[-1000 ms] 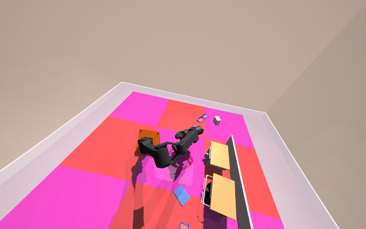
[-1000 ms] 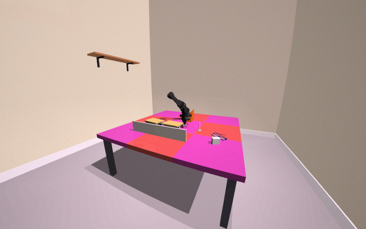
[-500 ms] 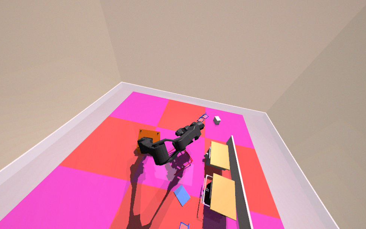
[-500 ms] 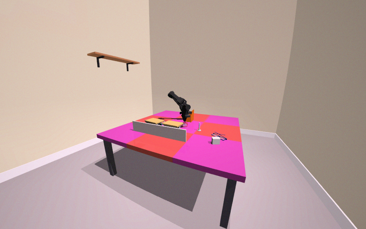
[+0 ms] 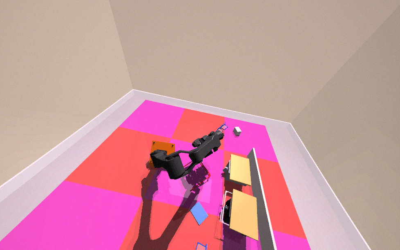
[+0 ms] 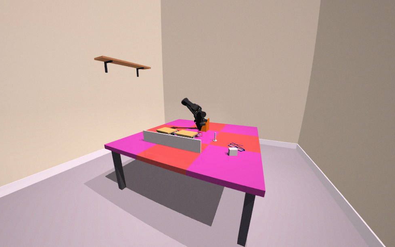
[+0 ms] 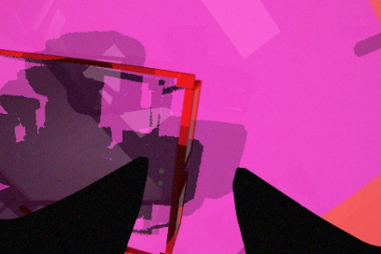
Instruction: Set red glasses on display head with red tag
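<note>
The red glasses [image 5: 209, 175] [image 7: 187, 113] lie under the arm, temples spread. In the wrist view a corner of the frame shows and one red bar runs down between the fingers, nearer the left one. My gripper [image 7: 191, 171] is open, with gaps on both sides of that bar. In the top view the arm hides the gripper. Two dark display heads [image 5: 227, 206] [image 5: 226, 169] show only in part beneath yellow boards [image 5: 244, 214] [image 5: 240, 169]. A white outline frame is around the front of the nearer one. I cannot make out the red tag.
A grey upright panel [image 5: 262, 199] [image 6: 171, 141] stands behind the boards. Blue glasses [image 6: 236, 147] and a white block [image 5: 237, 131] [image 6: 233, 151] are at the far end. A white post [image 6: 215, 137] stands nearer the arm. A blue plate [image 5: 199, 213] lies on the near side of the red glasses.
</note>
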`<state>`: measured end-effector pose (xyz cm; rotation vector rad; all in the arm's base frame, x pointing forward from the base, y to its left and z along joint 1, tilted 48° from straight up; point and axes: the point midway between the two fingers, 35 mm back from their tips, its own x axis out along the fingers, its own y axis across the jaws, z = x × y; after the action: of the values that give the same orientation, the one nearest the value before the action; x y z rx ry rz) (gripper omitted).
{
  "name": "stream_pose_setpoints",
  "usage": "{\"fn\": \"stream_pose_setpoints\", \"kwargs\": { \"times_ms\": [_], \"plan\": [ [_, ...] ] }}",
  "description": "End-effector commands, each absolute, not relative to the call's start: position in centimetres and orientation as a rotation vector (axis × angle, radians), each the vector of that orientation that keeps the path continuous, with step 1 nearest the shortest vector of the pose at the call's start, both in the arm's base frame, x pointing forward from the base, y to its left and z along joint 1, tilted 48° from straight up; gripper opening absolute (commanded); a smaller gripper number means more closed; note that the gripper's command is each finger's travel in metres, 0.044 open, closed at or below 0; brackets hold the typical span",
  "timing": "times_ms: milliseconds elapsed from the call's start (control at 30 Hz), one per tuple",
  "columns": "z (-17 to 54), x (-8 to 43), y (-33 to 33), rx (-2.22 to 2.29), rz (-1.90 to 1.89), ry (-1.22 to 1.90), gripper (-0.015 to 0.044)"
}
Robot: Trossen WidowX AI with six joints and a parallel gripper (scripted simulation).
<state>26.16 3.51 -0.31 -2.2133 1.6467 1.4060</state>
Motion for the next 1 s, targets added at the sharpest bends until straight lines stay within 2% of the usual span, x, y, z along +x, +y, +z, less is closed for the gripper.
{"fn": "stream_pose_setpoints", "kwargs": {
  "times_ms": [0,67,100,967],
  "plan": [
    [0.2,25.5,3.7,-2.211,1.424,1.648,0.02],
    [0.2,25.5,3.7,-2.211,1.424,1.648,0.0147],
    [0.2,25.5,3.7,-2.211,1.424,1.648,0.014],
    [-1.7,25.7,1.7,-2.211,1.424,1.645,0.014]
  ]
}}
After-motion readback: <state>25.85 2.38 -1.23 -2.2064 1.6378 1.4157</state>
